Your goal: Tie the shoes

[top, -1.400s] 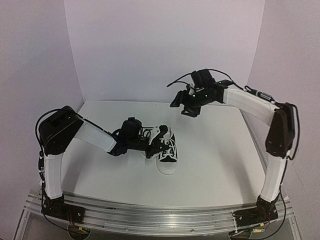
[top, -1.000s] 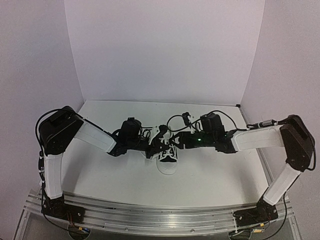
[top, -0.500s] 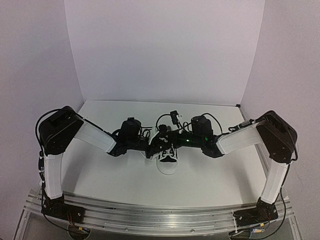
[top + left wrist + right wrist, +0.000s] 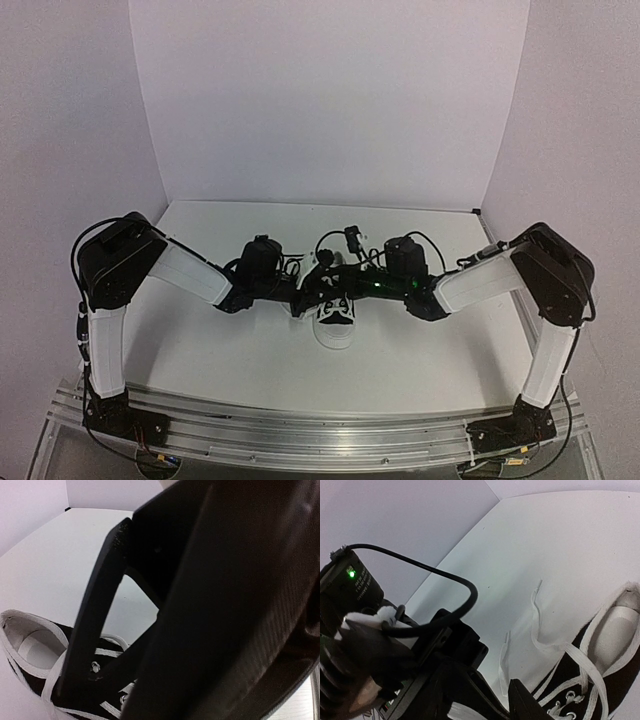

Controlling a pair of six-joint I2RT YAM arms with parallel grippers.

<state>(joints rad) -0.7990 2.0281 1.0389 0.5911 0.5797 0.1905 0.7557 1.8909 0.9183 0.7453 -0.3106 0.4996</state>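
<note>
The right gripper (image 4: 348, 286), raised and well apart moments ago, has been brought down opposite the left gripper (image 4: 305, 292), so the sneaker (image 4: 335, 330) just beneath both has its laces (image 4: 580, 662) within reach for tying, the left claw shut and the right part open, though neither's hold can be told.

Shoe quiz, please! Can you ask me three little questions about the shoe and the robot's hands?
1. True or false: the shoe has a white toe.
2. Look at the left hand and the right hand. Which is at the shoe? A: only the left. B: only the right. C: both.
3. Fill in the gap: the laces are coloured ____.

Key: 1 true. 2 C. 3 white.
</note>
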